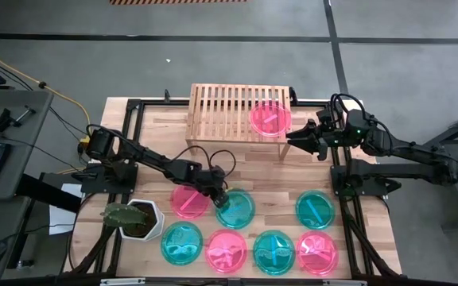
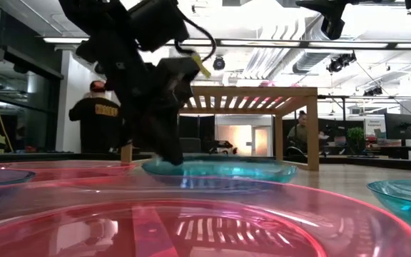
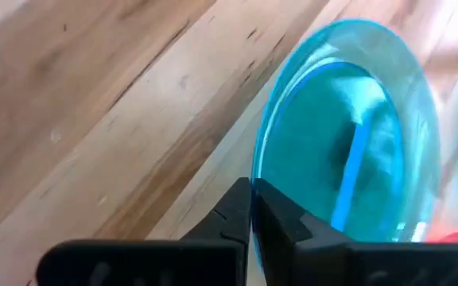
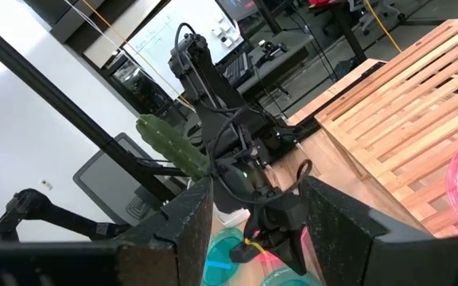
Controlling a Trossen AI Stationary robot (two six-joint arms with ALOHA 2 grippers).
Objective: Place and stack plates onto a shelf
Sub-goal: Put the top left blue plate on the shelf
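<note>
A pink plate (image 1: 270,117) lies on the slatted top of the light-wood shelf (image 1: 225,111) at the table's far side. Several more pink and teal plates lie flat on the tabletop in the near half. My left gripper (image 1: 219,193) reaches across from the left and is down at the far-left rim of one teal plate (image 1: 235,209), shut on it. In the low view that plate (image 2: 223,170) sits low and level in front of the shelf. My right gripper (image 1: 294,141) hovers open beside the shelf's right end and holds nothing. My left gripper (image 3: 251,199) pinches the teal plate's rim (image 3: 255,168) between its two fingers, at the edge nearest the table's left. The fingers come from above, slanting down (image 2: 171,158). The plate stays level and low; whether it still rests on the table, I cannot tell.
A white hexagonal plant pot (image 1: 137,218) stands near the table's left near corner. A pink plate (image 1: 189,200) lies right beside the held one. Black frame rails (image 1: 342,171) run along the table's sides. People (image 2: 98,118) stand in the room beyond.
</note>
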